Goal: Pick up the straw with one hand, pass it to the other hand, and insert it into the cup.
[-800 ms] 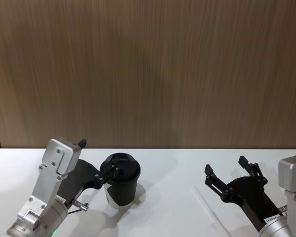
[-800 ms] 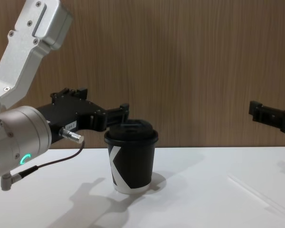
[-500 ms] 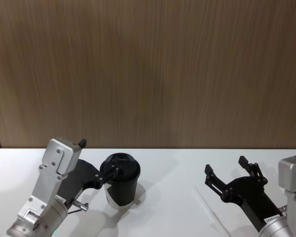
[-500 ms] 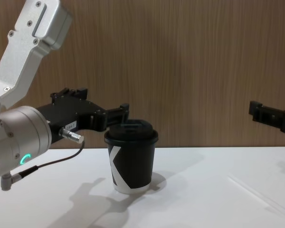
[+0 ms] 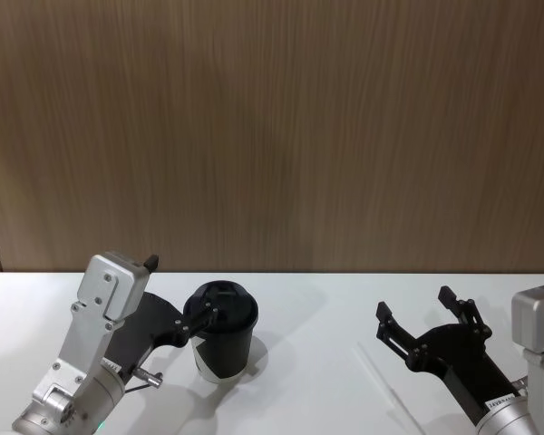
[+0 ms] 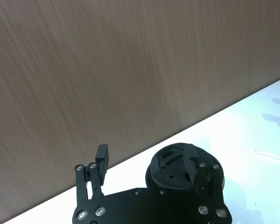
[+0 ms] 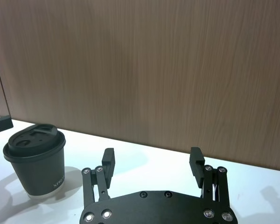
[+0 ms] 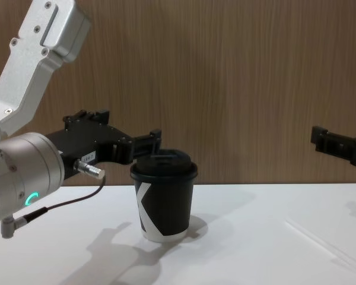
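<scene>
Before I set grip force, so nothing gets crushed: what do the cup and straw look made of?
The cup: likely paper, matte black wall with printed white mark; its lid looks moulded plastic, slightly glossy. The straw: thin, white, plastic or paper, cannot tell.

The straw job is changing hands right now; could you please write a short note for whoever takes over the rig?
The left gripper is open and empty, raised beside the cup, with one finger at lid height; I cannot tell if it touches.
The right gripper is open and empty, raised over the white table near the straw.
The straw lies flat on the table on the robot's right, apart from the cup. The cup stands upright with its lid on.
Done: nothing yet.
Left: pick up the straw, pass it to the other gripper, insert it into the cup.
</scene>
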